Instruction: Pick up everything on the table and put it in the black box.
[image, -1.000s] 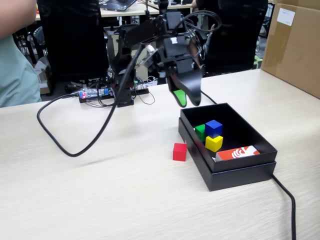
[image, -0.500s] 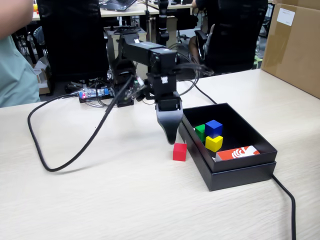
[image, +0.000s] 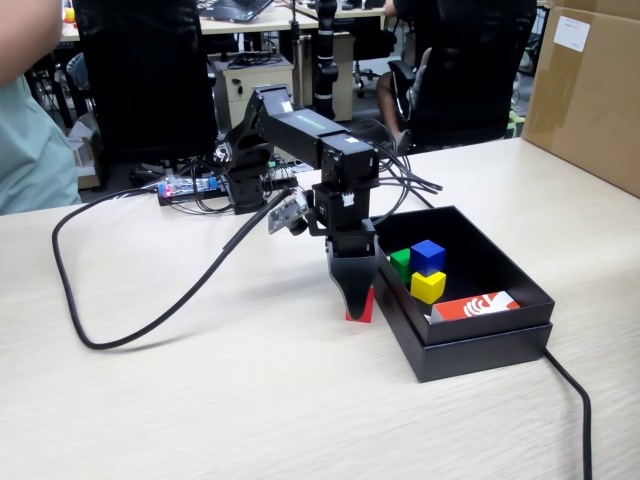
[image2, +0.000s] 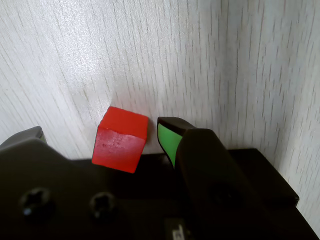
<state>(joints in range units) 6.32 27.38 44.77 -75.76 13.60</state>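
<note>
A red cube (image: 363, 309) sits on the pale wooden table just left of the black box (image: 470, 345). My gripper (image: 357, 292) points straight down over the cube. In the wrist view the gripper (image2: 99, 133) is open, with the red cube (image2: 121, 140) between the jaws. The green-padded right fingertip (image2: 167, 140) is close beside the cube; the left jaw stands well apart from it. Inside the box lie a green cube (image: 401, 264), a blue cube (image: 427, 256), a yellow cube (image: 428, 287) and a red-and-white packet (image: 476, 306).
A thick black cable (image: 150, 325) loops across the table at the left. A circuit board with wires (image: 190, 187) lies just left of the arm's base. A cardboard box (image: 585, 90) stands at the far right. A person's arm (image: 30, 120) is at the left edge.
</note>
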